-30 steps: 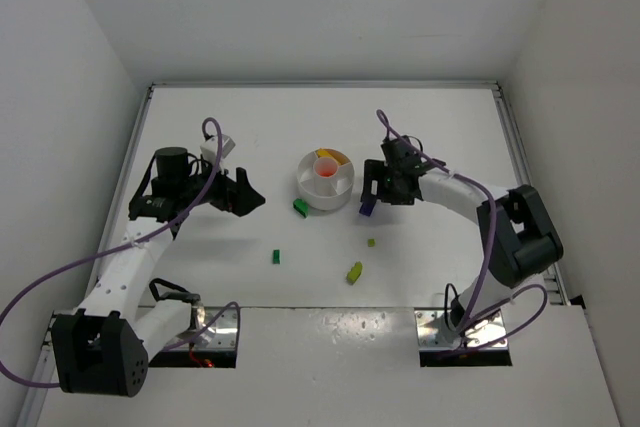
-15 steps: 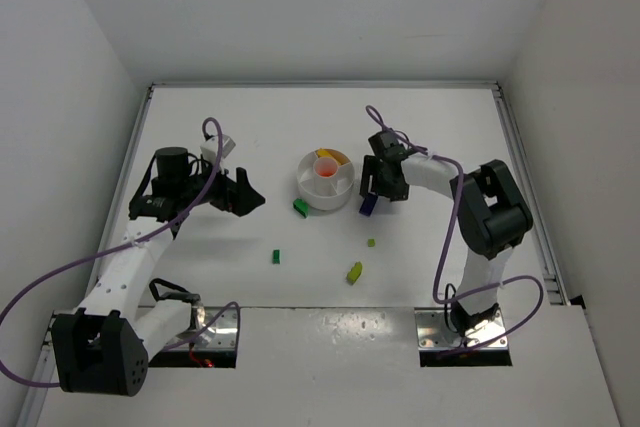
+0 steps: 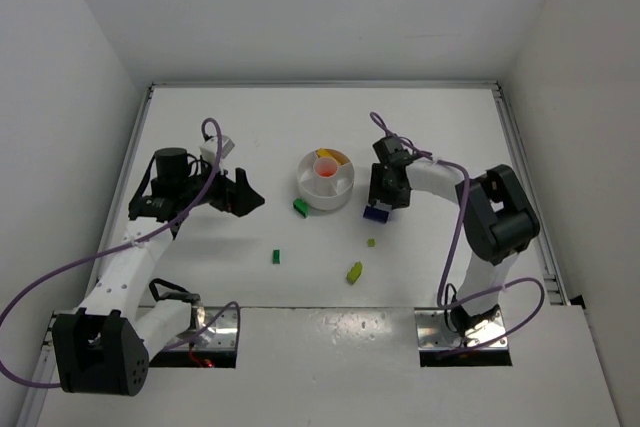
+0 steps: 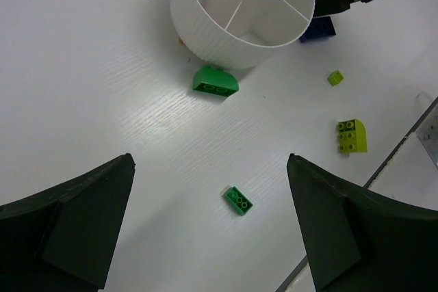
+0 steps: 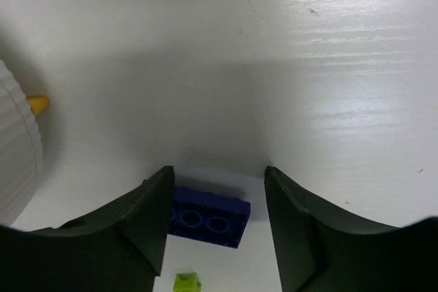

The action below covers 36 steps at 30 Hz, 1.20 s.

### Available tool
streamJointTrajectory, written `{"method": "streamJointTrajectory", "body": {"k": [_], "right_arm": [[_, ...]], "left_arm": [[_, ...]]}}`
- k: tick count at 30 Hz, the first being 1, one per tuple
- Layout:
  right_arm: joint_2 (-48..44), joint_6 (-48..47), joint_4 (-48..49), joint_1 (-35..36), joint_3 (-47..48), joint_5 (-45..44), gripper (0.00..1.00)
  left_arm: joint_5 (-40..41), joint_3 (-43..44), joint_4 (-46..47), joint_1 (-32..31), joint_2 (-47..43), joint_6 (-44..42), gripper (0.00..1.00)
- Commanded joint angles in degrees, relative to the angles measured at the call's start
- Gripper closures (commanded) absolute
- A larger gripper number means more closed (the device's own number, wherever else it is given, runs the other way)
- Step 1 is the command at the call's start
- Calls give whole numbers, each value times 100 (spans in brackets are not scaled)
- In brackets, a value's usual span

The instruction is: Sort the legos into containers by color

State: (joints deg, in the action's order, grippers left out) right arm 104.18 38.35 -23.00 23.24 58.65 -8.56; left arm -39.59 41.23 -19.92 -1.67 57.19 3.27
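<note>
Plastic, hard and almost weightless, the dark purple brick [image 5: 205, 220] lies flat on the worktop [image 3: 250, 127] just beside the white dish [image 3: 310, 194]. I judge its slick sides could squirt out of a skewed pinch, so it wants a square hold on two opposite faces. The right tool [image 5: 217, 182] straddles it, jaws partly apart with a gap showing at one end, not yet clamped; the left tool [image 4: 212, 223] hangs wide apart and empty.
</note>
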Motion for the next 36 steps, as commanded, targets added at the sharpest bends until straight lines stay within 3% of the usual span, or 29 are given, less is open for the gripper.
{"method": "streamJointTrajectory", "body": {"k": [1,4,8,12,18,23,36], "right_arm": [[-284,-179,32,-39,-3,311,42],[-556,-564,296,-39,-221,547,36],[-1092,-1565,726,-153,-538,977,34],[-1497,-3234,789,-259,-600,2444,34],[-1436,-5385,176,-364,-662,3824,41],[-839,-6829,-687,-540,-170,4063,46],[-443,-7438,-626,-707,-170,3879,37]], "left_arm": [[-136,-10,234,88,-111,-46,0],[-136,-10,234,88,-164,-46,0],[-136,-63,234,88,-217,-46,0],[-136,-63,234,88,-217,-46,0],[-251,-63,234,88,-217,-46,0],[-251,-63,234,88,-217,-46,0],[-251,-115,234,88,-270,-150,0]]}}
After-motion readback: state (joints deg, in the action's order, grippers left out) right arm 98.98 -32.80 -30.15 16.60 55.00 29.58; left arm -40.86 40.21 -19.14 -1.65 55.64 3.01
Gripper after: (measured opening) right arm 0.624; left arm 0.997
